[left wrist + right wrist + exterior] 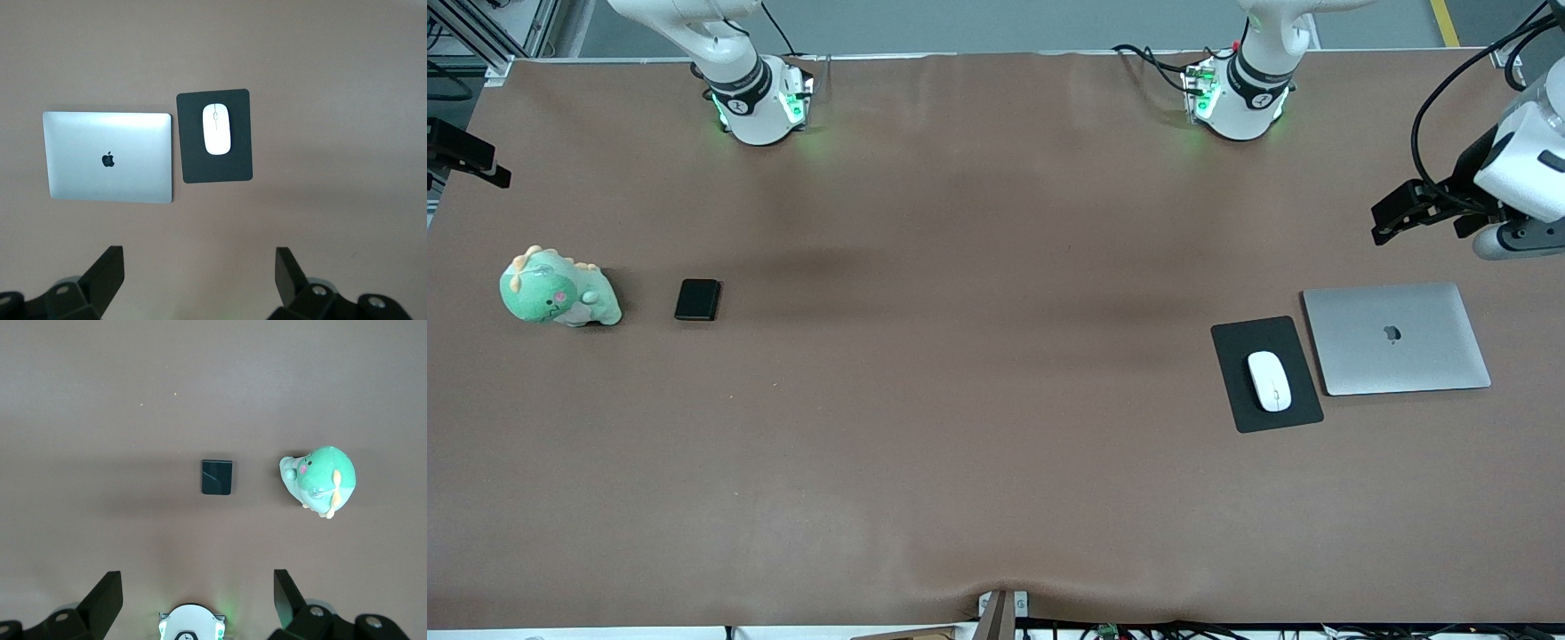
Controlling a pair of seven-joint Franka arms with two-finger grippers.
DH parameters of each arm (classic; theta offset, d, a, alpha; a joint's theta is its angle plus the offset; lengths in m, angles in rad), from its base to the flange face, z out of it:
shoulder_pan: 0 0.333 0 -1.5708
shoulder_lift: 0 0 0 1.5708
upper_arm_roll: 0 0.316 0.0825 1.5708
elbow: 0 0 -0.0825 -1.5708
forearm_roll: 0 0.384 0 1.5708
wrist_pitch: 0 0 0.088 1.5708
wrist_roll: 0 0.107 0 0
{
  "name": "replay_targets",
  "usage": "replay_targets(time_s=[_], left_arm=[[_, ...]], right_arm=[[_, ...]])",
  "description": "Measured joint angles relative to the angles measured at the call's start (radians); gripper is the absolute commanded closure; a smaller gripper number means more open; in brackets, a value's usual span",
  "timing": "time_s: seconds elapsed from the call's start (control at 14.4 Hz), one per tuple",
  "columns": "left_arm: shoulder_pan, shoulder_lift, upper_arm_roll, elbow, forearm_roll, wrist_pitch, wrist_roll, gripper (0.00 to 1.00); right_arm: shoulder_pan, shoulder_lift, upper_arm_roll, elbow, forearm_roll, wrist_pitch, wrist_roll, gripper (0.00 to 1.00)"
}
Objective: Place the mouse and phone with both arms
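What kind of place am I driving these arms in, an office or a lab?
Most likely a robotics lab bench staged like a desk: two arms bolted along a brown-covered table, loose cabling at its edges, and desk props laid out: a laptop, a mouse on its mouse pad, a phone, a plush dinosaur.

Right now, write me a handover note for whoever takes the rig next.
Left gripper: open, empty, high over the table by the laptop.
Right gripper: open, empty, high over its end of the table.
Mouse: on the mouse pad beside the laptop, toward the left arm's end.
Phone: flat on the table beside the green plush dinosaur, toward the right arm's end.
Done: nothing grasped.
Left: pick up and place both.
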Motion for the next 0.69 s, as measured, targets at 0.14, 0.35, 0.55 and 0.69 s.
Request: replay_targets(time_s=[0.14,0.35,0.55,0.69], left_arm=[[0.000,0.006,0.000,0.011,0.000,0.000,0.000,0.00],[0.000,0.006,0.000,0.020,0.000,0.000,0.000,0.00],[0.000,0.006,0.000,0.022,0.000,0.000,0.000,0.00],[0.000,0.006,0.000,0.022,0.000,0.000,0.000,0.00]], right_arm=[[0.001,0.000,0.018,0.000,-0.007,0.002,0.000,0.00],[0.001,0.000,0.029,0.000,-0.014,0.002,0.000,0.00],[0.001,0.000,0.028,0.000,-0.015,0.002,0.000,0.00],[0.001,0.000,0.026,0.000,-0.015,0.002,0.000,0.00]])
